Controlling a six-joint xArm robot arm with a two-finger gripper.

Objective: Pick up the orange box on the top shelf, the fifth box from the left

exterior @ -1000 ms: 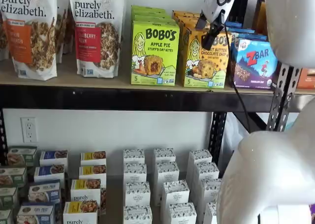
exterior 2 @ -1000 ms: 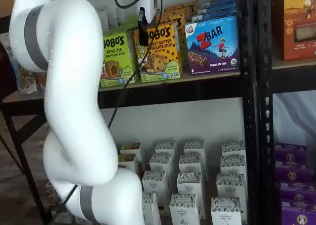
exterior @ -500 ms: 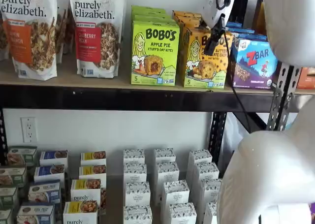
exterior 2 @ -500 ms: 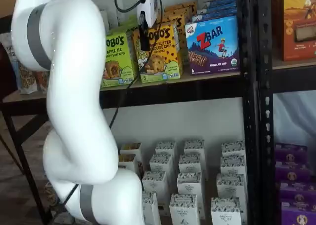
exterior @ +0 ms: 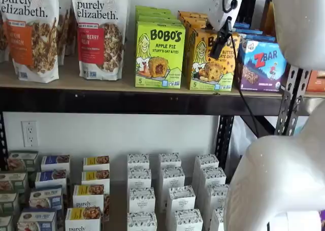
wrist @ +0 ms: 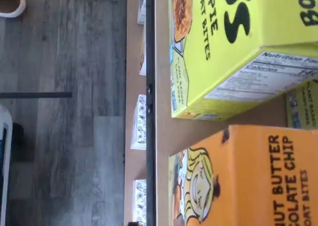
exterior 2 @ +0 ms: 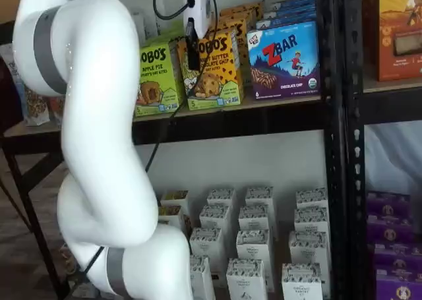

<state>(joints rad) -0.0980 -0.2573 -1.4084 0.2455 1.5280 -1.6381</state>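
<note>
1. Standing on the top shelf (exterior: 101,84), the orange box (exterior: 210,68) is seen in both shelf views, upright, front face outward, w/ more orange cartons lined up behind it.
2. The box is flanked by the lime-green Apple Pie box (exterior: 159,54) on one side and the blue ZBar box (exterior: 262,64) on the other; all three are set near the front edge of the board.
3. The gripper (exterior: 219,43) is positioned in front of the upper part of the orange box; white body above, black fingers pointing down, cable (exterior: 242,94) hanging beside it.
4. Fingers are seen side-on in a shelf view (exterior 2: 192,46); no gap can be made out, so the opening cannot be told from the views. Jaws are taken as set at widest. Nothing is gripped; whether the fingers touch the carton face cannot be told.
5. In the wrist view the picture is turned on its side: orange box (wrist: 248,179) and Apple Pie box (wrist: 233,42) are shown close up, apart, w/ bare shelf board between them.
6. Small white cartons (exterior: 170,190) are stacked on the lower level; granola bags (exterior: 99,30) are stood further along the top shelf.
</note>
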